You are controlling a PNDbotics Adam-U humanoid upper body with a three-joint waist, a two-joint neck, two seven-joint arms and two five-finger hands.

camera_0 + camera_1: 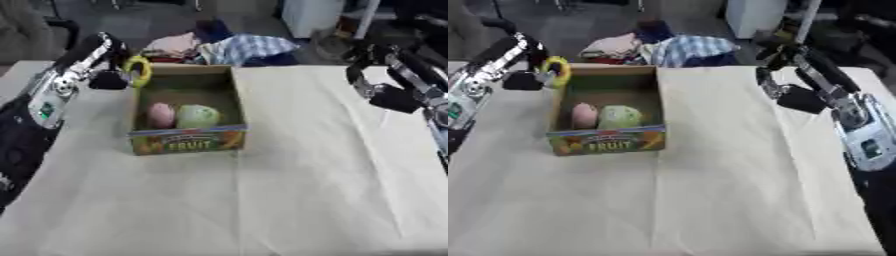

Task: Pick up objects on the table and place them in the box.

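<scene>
A cardboard box [187, 141] with "FRUIT" printed on its front stands on the cloth-covered table. Inside it lie a pink object [160, 114] and a green one [199, 116], side by side. My left hand [112, 78] hovers at the box's far left corner, fingers curled on a yellow curved object [138, 70] held just above the rim. My right hand [785, 95] hangs over the table to the right of the box, well apart from it, fingers curled with nothing in them.
A pile of cloth items [229, 48], striped blue and pink, lies beyond the table's far edge behind the box. The table [262, 200] is draped in a creased cream cloth. Furniture and a white container [311, 15] stand farther back.
</scene>
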